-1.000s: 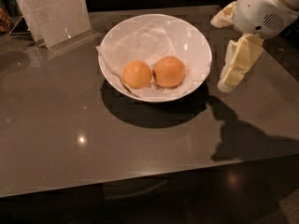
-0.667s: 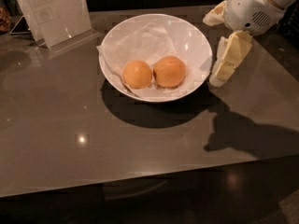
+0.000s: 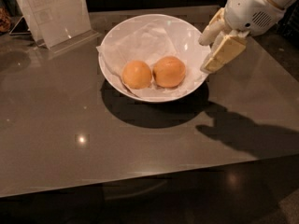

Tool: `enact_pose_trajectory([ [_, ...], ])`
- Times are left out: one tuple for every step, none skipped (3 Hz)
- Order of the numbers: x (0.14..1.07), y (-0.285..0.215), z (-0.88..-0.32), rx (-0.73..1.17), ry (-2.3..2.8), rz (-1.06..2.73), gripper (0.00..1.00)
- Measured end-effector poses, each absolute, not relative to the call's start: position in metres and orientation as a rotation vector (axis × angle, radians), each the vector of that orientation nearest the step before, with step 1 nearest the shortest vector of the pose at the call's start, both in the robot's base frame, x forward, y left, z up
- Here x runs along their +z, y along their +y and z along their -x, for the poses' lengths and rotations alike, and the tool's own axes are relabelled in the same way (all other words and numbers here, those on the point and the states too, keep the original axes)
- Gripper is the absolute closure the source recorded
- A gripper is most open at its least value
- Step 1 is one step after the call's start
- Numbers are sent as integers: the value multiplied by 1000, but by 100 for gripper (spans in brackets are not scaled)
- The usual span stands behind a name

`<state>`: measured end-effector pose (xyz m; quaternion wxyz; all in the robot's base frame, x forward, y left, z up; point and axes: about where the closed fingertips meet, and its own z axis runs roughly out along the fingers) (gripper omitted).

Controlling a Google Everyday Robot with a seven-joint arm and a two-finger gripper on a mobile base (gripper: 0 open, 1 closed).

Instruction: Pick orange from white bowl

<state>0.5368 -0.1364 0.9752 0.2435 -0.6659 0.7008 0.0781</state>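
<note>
The white bowl [image 3: 183,26] sits at the middle back of the dark grey table, lined with crumpled white paper. Two round fruits lie in it side by side. The orange [image 3: 169,71] is the right one, larger and deeper orange. A smaller, paler fruit [image 3: 137,74] touches its left side. My gripper [image 3: 205,55] hangs over the bowl's right rim, just right of the orange, with its two cream fingers apart and nothing between them. It is not touching the fruit.
A clear acrylic sign holder [image 3: 53,13] with a paper sheet stands at the back left. The table's front edge [image 3: 140,183] runs across the lower part of the view. The arm's shadow falls on the table at the right.
My gripper has moved left, from beside the bowl to over its right rim, closer to the orange. The bowl and fruits have not moved.
</note>
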Motion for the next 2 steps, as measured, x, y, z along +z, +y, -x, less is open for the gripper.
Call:
enact_pose_trajectory([
  [967,-131,-549,246,1906,1821,30],
  [956,-117,-567,302,1873,1842,21],
])
